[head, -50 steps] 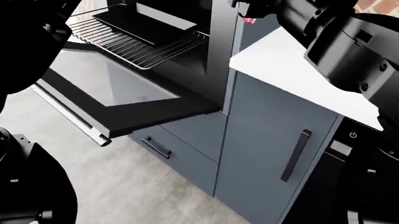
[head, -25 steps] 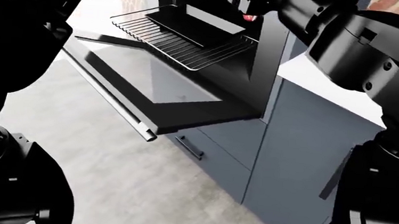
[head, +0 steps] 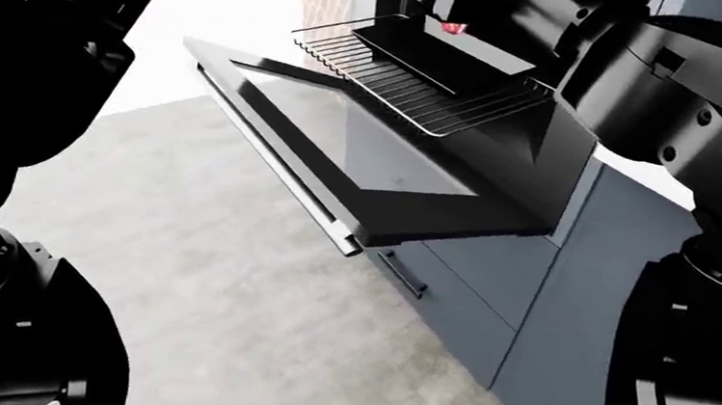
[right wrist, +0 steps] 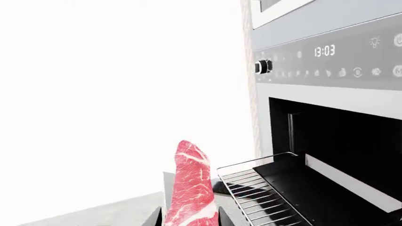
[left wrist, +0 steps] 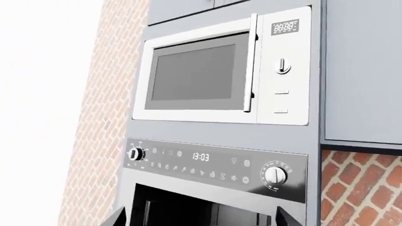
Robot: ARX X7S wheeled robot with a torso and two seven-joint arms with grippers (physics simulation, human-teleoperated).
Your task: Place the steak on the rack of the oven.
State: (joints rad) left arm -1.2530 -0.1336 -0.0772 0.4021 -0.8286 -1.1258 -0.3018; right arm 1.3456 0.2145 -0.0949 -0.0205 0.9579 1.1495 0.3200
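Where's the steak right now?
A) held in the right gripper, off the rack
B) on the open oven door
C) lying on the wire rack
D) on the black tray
A: the steak stands upright between the right gripper fingers, beside the rack, not on it.
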